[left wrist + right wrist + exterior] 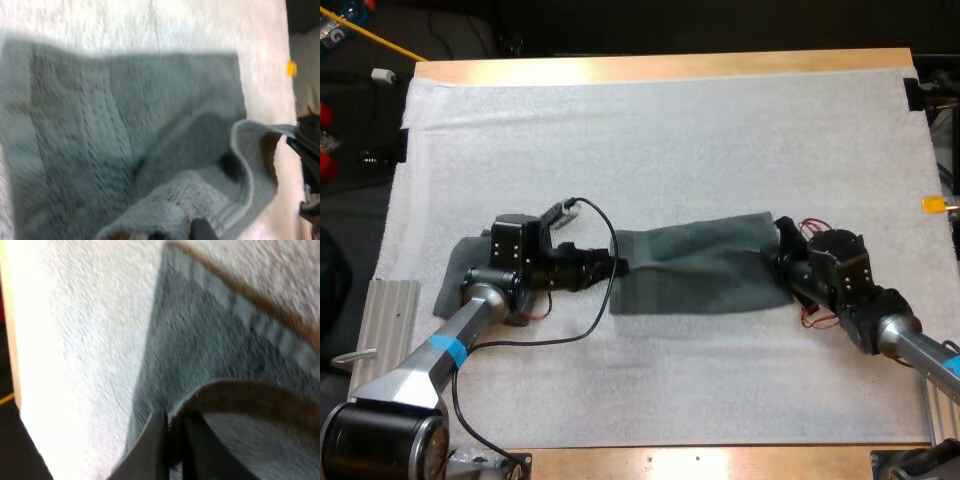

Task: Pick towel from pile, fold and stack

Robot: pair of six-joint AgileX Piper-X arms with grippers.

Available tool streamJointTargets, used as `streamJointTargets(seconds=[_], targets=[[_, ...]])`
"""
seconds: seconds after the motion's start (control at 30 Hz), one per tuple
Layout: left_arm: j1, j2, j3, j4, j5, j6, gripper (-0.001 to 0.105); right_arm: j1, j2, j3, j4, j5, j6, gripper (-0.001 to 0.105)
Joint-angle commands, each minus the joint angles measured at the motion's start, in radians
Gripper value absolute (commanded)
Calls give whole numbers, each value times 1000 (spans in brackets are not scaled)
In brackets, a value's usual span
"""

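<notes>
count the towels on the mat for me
2. The held towel spans the middle of the mat, between the left gripper and the right gripper. The second towel lies under the left arm at the mat's left side, mostly covered; more could be hidden there.

My left arm (485,295) lies over the towel (690,265) at its left end. I cannot tell if the grey bit (448,285) sticking out past the arm is the same towel.

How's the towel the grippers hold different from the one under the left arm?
The held towel is stretched between the left gripper and right gripper; the other towel lies on the mat. The held towel is mostly in view; the other towel hides mostly under the left arm. Both are dark grey-green.
</notes>
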Motion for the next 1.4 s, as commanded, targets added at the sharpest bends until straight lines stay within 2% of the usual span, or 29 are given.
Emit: streamJointTargets(seconds=[0.0,0.13,0.33,0.4,0.53,0.57,0.63,0.73,0.77,0.83,0.87,0.97,1.03,1.13,1.37], targets=[[0,-5,-3,-21,-21,-9,0,-6,1,-7,-27,-5,1,0],[0,-5,-3,-52,-84,-6,0,-13,21,-7,-111,-2,1,0],[0,-5,-3,-91,-96,-1,0,-13,57,-7,-176,-4,1,1],[0,-5,-3,-91,-101,0,0,-13,64,-7,-176,-4,1,10],[0,-5,-3,-92,-101,0,1,-13,65,-7,-190,10,1,47],[0,-5,-3,-98,-101,0,5,-13,65,-7,-210,16,-4,60],[0,-5,-3,-111,-99,-2,15,-13,65,-7,-252,17,-29,69],[0,-5,-15,-116,-59,-8,42,-13,65,-7,-336,-6,-138,68],[0,-5,-23,-116,-26,-8,55,-13,65,-10,-364,-27,-178,67],[0,-5,-36,-116,37,-13,72,-13,58,-19,-375,-56,-215,67],[0,-5,-45,-116,76,-26,74,-13,50,-26,-367,-70,-237,67],[0,-6,-62,-116,163,-60,66,-13,20,-44,-306,-89,-284,67],[0,-13,-64,-109,178,-74,65,-13,-5,-59,-249,-93,-331,67],[0,-48,-64,-58,173,-74,65,-13,-58,-90,-112,-94,-420,67],[-5,-204,-64,53,103,-68,65,-45,-170,-188,278,-94,-614,67]])
